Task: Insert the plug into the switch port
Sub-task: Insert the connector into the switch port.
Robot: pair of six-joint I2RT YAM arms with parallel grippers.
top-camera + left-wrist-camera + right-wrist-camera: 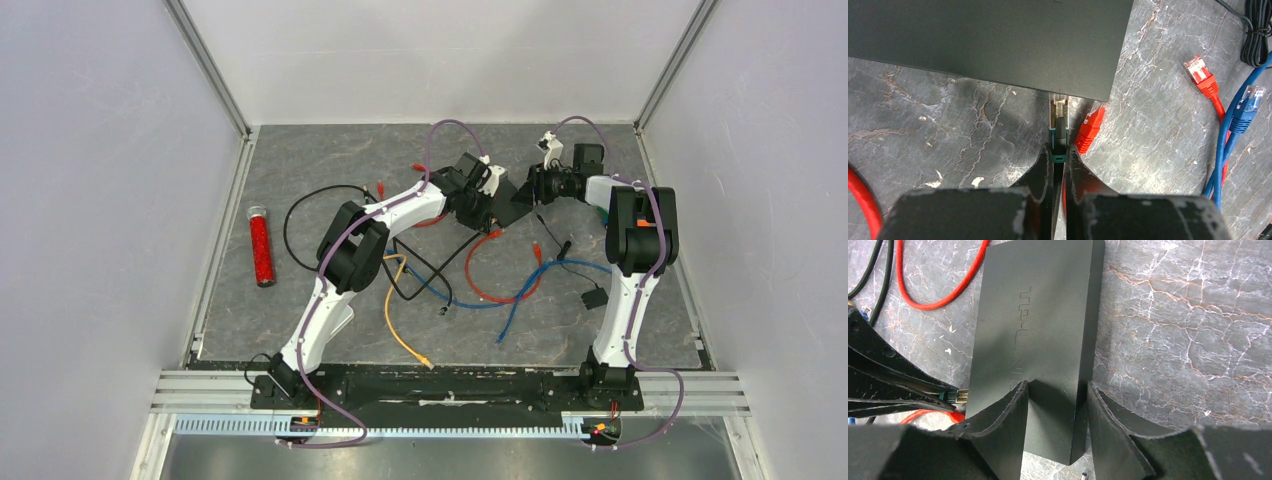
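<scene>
While the left gripper [1058,154] pinches the plug [1058,120] tight, the plug's long axis points straight into the switch [988,40], its tip just meeting the switch's edge. The right gripper [1057,390] clasps the switch's end between its fingers. Embossed lettering [1020,335] atop the switch reads TP-LINK.

The switch [988,40] cut off at top; whether the plug [1058,117] is seated, unclear.
</scene>
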